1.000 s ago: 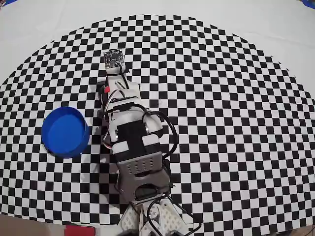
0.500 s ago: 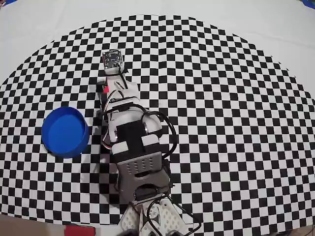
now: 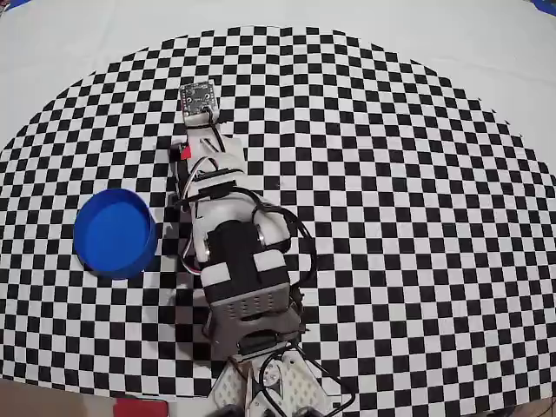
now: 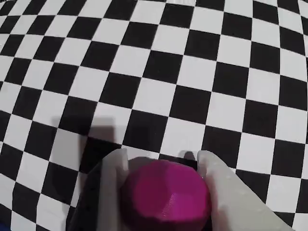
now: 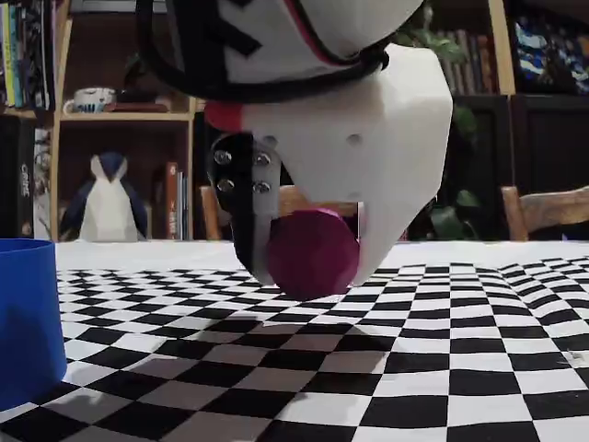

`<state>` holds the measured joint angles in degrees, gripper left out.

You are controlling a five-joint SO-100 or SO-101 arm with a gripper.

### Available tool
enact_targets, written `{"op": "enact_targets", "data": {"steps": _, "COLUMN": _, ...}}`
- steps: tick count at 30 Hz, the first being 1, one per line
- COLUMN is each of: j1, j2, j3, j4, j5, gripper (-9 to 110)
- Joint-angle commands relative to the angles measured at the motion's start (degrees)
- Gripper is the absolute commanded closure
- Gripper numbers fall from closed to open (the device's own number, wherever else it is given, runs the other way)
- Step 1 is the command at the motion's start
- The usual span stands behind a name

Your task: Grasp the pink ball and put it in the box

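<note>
Grasp is made: the gripper (image 5: pixel 308 262) is clamped on the pink ball (image 5: pixel 313 251), one finger on each side, and in the fixed view the ball hangs clear of the checkered cloth (image 5: pixel 442 350), a shadow beneath it. The wrist view shows the same hold, the ball (image 4: pixel 166 195) at six o'clock between the pale fingers (image 4: pixel 219 185). In the overhead view the arm (image 3: pixel 234 252) hides the ball; the blue box (image 3: pixel 115 233) stands empty at about nine o'clock from the arm, well apart from the gripper. Lifting looks still under way, by my reading; carrying across to the box and releasing above its rim remain.
</note>
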<state>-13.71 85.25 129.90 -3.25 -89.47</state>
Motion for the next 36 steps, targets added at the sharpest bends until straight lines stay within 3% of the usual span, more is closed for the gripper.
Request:
{"op": "enact_targets", "data": {"steps": 1, "j1": -0.2, "j2": 5.1, "j3": 0.4, "j4": 0.1, "j5": -0.5, "gripper": 101}}
{"op": "enact_targets", "data": {"steps": 36, "j1": -0.5, "j2": 28.0, "j3": 15.1, "j4": 0.1, "j5": -0.4, "gripper": 101}}
